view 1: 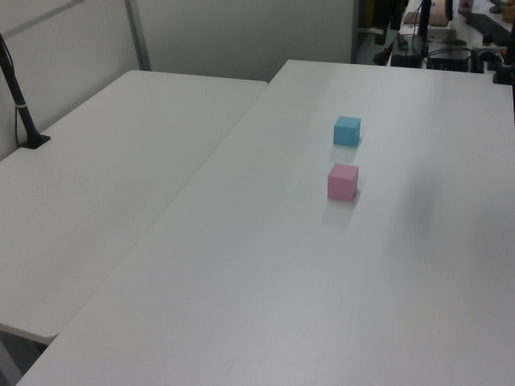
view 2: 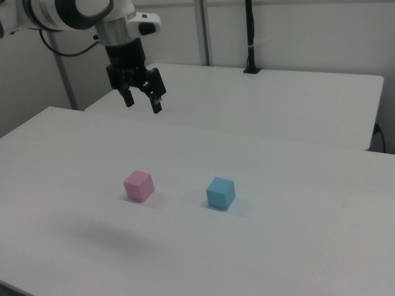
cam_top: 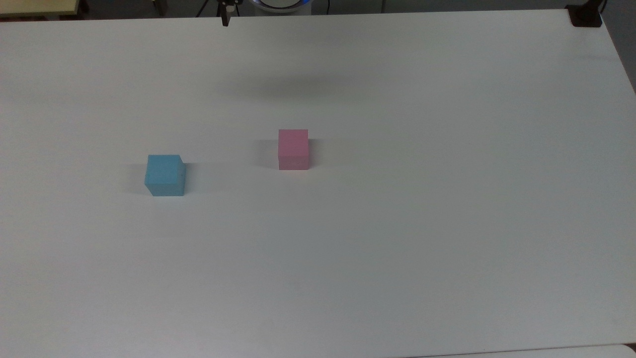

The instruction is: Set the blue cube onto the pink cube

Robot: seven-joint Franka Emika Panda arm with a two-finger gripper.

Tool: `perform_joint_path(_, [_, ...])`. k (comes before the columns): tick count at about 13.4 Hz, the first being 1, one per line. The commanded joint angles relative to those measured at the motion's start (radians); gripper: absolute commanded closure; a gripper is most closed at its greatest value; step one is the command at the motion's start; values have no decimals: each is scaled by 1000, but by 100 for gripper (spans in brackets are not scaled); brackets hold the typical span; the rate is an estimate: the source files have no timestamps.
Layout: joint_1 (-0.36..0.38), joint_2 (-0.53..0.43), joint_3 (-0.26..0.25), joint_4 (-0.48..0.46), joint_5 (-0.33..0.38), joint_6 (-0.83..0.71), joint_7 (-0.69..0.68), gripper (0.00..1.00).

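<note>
A white table (cam_top: 397,248) held two small cubes, near each other but apart. In the top view, the blue cube (cam_top: 165,175) sat left of the pink cube (cam_top: 293,149). In the right view, the gripper (view 2: 143,103) hung high above the table, jaws spread and empty, well away from both cubes.

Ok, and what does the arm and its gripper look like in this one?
In the right view the arm is white with rounded shells and dark grey or black joint sections. A black cable loops out beside it near the wrist. The gripper is all black: a blocky body with two short, dark fingers. No markings can be made out.
</note>
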Motion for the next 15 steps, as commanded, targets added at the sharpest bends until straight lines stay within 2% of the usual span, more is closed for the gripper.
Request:
perform_joint_path(1, [25, -19, -13, -17, 17, -23, -16, 0])
perform_joint_path(12, [25, -18, -16, -17, 15, -18, -16, 0])
perform_joint_path(15, [24, -19, -42, -14, 17, -17, -23, 0])
